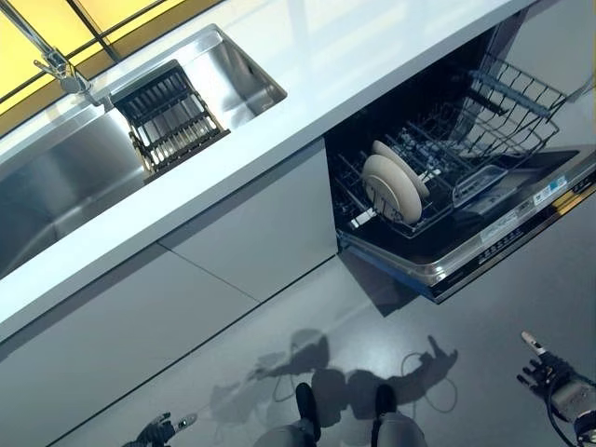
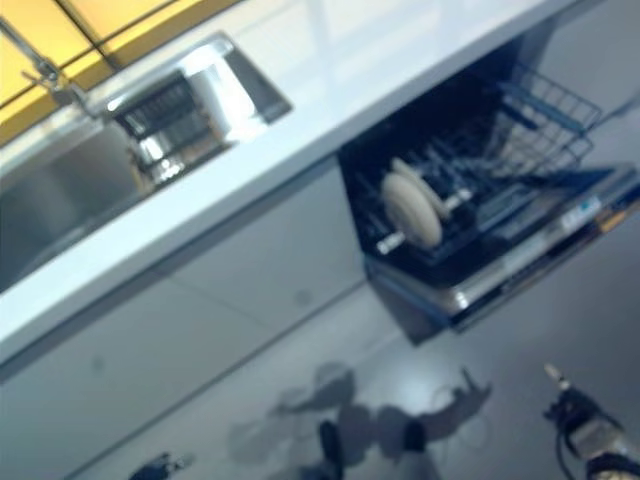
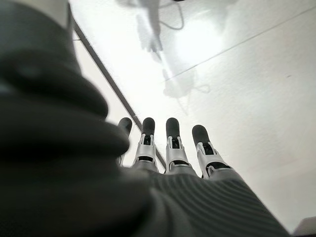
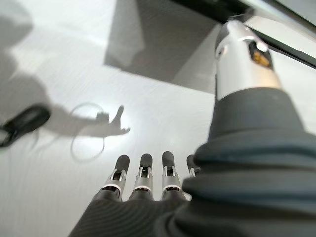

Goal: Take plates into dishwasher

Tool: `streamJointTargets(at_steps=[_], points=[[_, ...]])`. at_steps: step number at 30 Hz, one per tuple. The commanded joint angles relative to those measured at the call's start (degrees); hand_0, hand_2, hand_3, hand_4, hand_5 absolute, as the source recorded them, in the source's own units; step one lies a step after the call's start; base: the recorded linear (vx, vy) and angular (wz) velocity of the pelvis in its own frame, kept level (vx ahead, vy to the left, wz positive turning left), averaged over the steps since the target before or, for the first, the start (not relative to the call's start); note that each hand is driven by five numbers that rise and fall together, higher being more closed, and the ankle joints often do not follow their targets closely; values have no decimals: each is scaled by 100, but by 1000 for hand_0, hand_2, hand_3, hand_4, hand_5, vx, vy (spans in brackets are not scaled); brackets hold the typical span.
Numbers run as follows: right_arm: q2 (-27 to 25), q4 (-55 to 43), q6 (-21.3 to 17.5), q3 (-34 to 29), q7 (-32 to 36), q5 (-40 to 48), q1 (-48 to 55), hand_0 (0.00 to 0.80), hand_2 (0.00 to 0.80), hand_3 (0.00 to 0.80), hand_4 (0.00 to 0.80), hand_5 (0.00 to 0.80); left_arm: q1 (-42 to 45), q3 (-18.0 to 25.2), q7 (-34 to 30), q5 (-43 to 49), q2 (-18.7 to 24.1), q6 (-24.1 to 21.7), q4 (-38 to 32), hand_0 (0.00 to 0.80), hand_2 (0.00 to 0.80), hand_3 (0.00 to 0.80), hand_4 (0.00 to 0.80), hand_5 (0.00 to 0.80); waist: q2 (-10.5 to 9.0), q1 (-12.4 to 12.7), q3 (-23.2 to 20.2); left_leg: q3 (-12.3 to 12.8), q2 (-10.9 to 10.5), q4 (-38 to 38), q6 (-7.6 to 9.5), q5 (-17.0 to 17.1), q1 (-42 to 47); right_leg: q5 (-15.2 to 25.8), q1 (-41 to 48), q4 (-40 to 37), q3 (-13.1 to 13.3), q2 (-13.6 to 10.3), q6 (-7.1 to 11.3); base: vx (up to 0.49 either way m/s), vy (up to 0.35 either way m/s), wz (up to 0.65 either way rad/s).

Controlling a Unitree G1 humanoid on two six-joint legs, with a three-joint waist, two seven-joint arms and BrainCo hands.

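Two plates (image 1: 393, 186) stand upright in the open dishwasher's lower rack (image 1: 438, 158). Your left hand (image 3: 170, 148) and right hand (image 4: 143, 180) hang over the floor, fingers straight, holding nothing.

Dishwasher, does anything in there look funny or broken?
Nothing looks broken or spilled. The dishwasher door hangs open with the lower rack slid out, and two plates stand upright in it, side by side. Both hands, left hand and right hand, are open, empty and low over the floor.
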Motion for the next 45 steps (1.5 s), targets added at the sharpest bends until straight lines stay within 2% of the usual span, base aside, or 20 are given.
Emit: streamJointTargets(at_steps=[1,8,14,19,23,29,37,45], points=[[-213,-41,-314,-211,-2,805,-318,0,0,0,0,0,-148,-81,-16,-280,-58,-206,-99,0,0,0,0,0,-151,137,59,-100,-295,236,203,-805,354,-56,-10,-307,-161,286,-315,-48,-3,1],[-417,-376,-301,-250,-22,1405,-833,0,0,0,0,0,-59,-222,25,-489,-187,-154,-251,0,0,0,0,0,19,236,150,-167,-350,416,152,-817,229,-388,-199,235,-382,142,-441,-28,6,9],[-595,-433,-317,-53,316,1276,-1336,0,0,0,0,0,23,-289,95,-479,-273,-126,-287,0,0,0,0,0,96,336,123,-194,-374,537,127,-841,246,-588,-172,541,-502,34,-521,26,34,19],[-793,-552,-218,282,510,777,-1870,0,0,0,0,0,93,-394,102,-547,-326,-62,-398,0,0,0,0,0,119,440,99,-226,-394,633,127,-851,266,-671,-91,688,-571,-51,-550,40,52,9],[-863,-697,-111,583,464,491,-2287,0,0,0,0,0,137,-396,143,-566,-321,85,-504,0,0,0,0,0,87,529,67,-266,-408,564,135,-808,317,-672,27,643,-608,-53,-549,44,38,7],[-905,-845,-90,1037,455,580,-2890,0,0,0,0,0,230,-340,165,-592,-258,106,-471,0,0,0,0,0,-4,675,56,-322,-388,483,119,-728,355,-665,158,573,-681,-39,-560,33,24,5],[-828,-1049,-489,1359,474,776,-3335,0,0,0,0,0,317,-236,112,-418,-166,131,-501,0,0,0,0,0,-167,877,10,-439,-385,525,126,-720,384,-641,380,479,-809,-23,-560,21,1,8],[-870,-1177,-709,1564,565,996,-3692,0,0,0,0,0,433,-258,79,-302,-87,114,-504,0,0,0,0,0,-217,1010,-49,-520,-390,621,127,-718,388,-593,563,356,-868,-3,-562,30,1,3]])
